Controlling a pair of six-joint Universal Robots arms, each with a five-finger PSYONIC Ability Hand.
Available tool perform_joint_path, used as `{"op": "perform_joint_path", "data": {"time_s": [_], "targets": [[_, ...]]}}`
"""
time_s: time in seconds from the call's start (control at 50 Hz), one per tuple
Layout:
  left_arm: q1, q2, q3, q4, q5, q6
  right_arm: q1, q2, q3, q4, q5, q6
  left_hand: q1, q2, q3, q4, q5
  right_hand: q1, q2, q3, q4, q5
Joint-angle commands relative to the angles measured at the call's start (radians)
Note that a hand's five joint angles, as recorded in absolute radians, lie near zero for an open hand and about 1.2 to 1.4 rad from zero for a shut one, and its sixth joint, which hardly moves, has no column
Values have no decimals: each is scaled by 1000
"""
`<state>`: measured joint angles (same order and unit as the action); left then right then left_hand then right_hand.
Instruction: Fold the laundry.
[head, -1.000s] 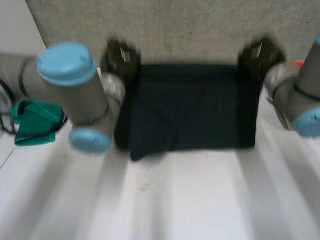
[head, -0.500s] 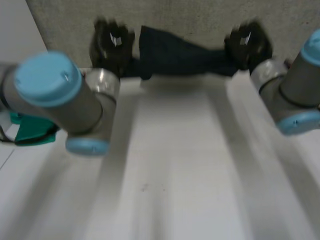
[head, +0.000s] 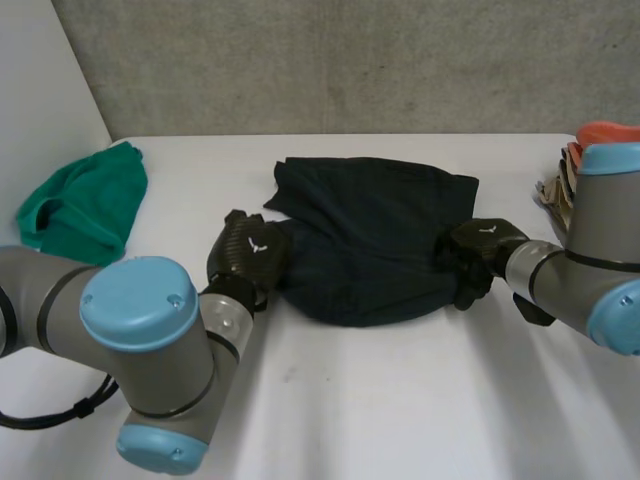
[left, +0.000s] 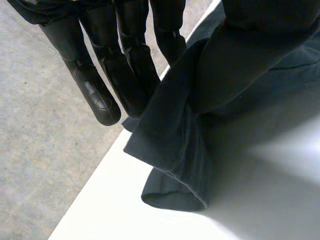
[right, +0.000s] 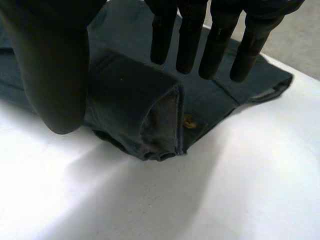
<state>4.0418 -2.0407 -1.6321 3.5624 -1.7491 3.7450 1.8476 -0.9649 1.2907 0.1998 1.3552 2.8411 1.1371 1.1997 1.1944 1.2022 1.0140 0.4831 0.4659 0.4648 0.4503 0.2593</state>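
— While the dark garment (head: 375, 235) lies mid-desk (head: 400, 400), who holds it?
— Left hand (head: 250, 252) pinches its left edge; right hand (head: 480, 250) hangs spread at the right edge. Green cloth (head: 85, 200) far left, orange pile (head: 600, 132) right.

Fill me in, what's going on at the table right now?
A dark garment lies loosely folded on the table. The left robot hand pinches its left edge between thumb and fingers. The right robot hand sits open over its right edge. A green cloth lies at the far left.
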Motion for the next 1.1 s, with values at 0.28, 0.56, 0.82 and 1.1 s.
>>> {"op": "perform_joint_path", "data": {"time_s": [0.28, 0.56, 0.82, 1.1], "targets": [[37, -69, 244, -146, 5, -82, -59, -397, 558, -281, -59, -48, 259, 197, 202, 194, 208, 142, 159, 160, 175, 191], [40, -151, 422, -258, 5, -113, 53, -272, 615, -456, 81, -40, 259, 197, 202, 194, 208, 280, 297, 298, 313, 329], [36, -158, 397, -312, 2, -125, 76, -149, 481, -499, 136, -58, 259, 197, 202, 194, 208, 913, 930, 931, 946, 962], [19, 298, -90, -597, 7, -108, 70, -371, 420, -67, 96, -419, 259, 197, 202, 194, 208, 913, 930, 931, 946, 962]]}}
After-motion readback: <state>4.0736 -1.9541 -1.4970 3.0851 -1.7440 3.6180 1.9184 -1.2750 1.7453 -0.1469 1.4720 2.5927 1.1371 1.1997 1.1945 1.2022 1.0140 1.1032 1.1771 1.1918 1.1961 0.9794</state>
